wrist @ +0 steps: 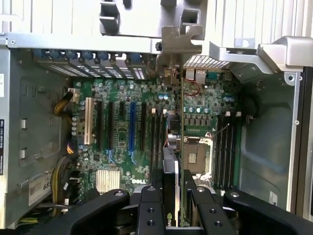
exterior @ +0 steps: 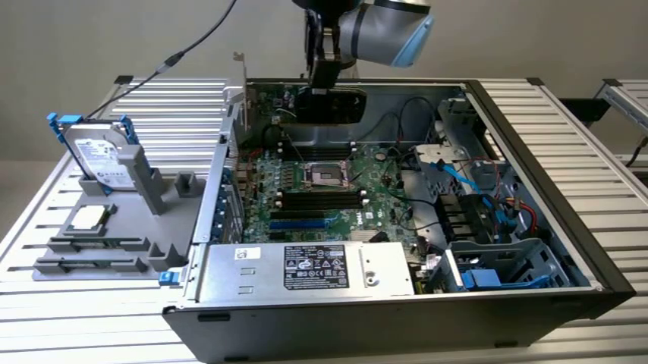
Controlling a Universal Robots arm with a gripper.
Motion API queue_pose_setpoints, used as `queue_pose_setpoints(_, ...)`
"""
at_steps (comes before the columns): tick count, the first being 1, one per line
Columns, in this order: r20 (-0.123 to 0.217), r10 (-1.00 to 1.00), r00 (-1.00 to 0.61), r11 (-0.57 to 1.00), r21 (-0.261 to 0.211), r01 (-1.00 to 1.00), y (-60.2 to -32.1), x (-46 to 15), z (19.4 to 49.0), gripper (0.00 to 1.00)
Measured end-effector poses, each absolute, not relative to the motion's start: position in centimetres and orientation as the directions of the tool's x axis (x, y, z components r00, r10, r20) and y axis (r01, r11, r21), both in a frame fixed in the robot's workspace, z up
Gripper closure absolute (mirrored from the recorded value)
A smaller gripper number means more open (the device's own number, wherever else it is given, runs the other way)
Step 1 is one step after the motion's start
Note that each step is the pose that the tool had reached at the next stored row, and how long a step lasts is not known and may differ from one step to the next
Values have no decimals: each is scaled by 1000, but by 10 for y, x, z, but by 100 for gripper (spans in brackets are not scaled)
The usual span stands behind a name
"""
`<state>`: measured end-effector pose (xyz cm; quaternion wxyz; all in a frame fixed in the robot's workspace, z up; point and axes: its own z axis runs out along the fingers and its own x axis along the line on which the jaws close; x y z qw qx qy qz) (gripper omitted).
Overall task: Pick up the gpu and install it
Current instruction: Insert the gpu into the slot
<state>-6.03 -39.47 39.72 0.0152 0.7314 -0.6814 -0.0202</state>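
Note:
My gripper hangs over the far end of the open computer case, shut on the gpu, whose black face shows in the exterior view. In the wrist view the gpu stands edge-on between my black fingers, its thin board running up to the silver end bracket near the case's rear wall. It hovers above the green motherboard, over the strip beside the CPU socket. The blue expansion slot and the black slots around it lie off to one side, apart from the card.
A grey fixture at the exterior view's left holds a silver hard drive in a blue frame and a small square CPU chip. Inside the case sit the power supply, memory slots, cables and a drive cage.

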Motion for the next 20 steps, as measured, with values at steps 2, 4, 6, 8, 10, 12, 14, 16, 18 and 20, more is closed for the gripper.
queue_pose_setpoints(2,-9,-994,105,-105,48,-993,-395,-60,396,73)
queue_pose_setpoints(4,-9,-991,131,-131,47,-990,-395,-60,395,73)
queue_pose_setpoints(6,-7,-990,141,-141,44,-989,-395,-61,395,73)
queue_pose_setpoints(8,1,-989,146,-146,44,-988,-395,-61,395,73)
queue_pose_setpoints(10,4,-989,149,-149,44,-988,-396,-61,394,73)
queue_pose_setpoints(12,5,-989,149,-149,35,-988,-396,-64,393,73)
queue_pose_setpoints(14,7,-989,149,-149,20,-989,-397,-65,391,73)
queue_pose_setpoints(16,10,-989,149,-149,4,-989,-397,-67,389,73)
queue_pose_setpoints(18,11,-989,146,-146,-7,-989,-397,-68,387,73)
queue_pose_setpoints(20,12,-990,143,-143,-12,-990,-397,-70,385,73)
